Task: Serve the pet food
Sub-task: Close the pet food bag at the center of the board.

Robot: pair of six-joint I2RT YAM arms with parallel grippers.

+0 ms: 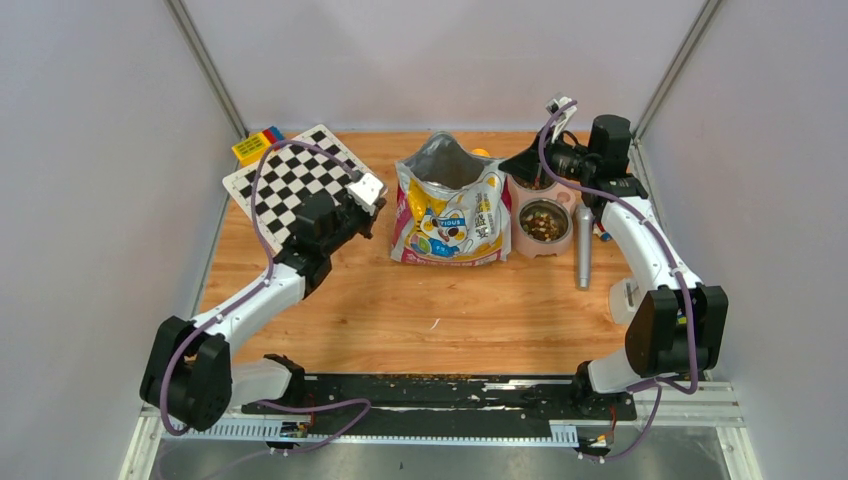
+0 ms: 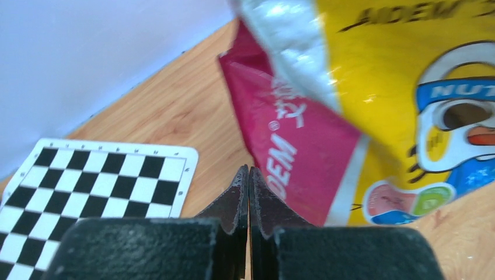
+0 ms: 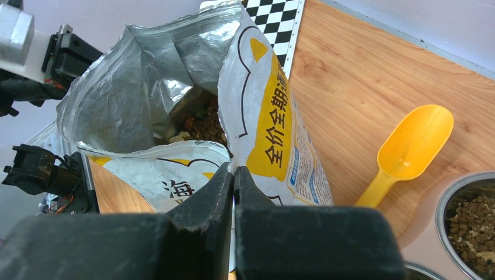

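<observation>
Pet food (image 1: 543, 223) in bowl (image 1: 545, 247) between bag (image 1: 450, 215) and wall (image 1: 760, 150) — left jaws clenched, empty; right jaws pinching the bag's rim.

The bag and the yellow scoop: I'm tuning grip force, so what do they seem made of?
The bag looks like thin plastic film, glossy printed outside, silvery foil-like lining inside; it crinkles and reflects light. The yellow scoop looks like moulded plastic: smooth, uniform colour, soft sheen.

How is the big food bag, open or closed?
Open. The bag stands with its silvery top gaping, and brown kibble shows inside.
</observation>
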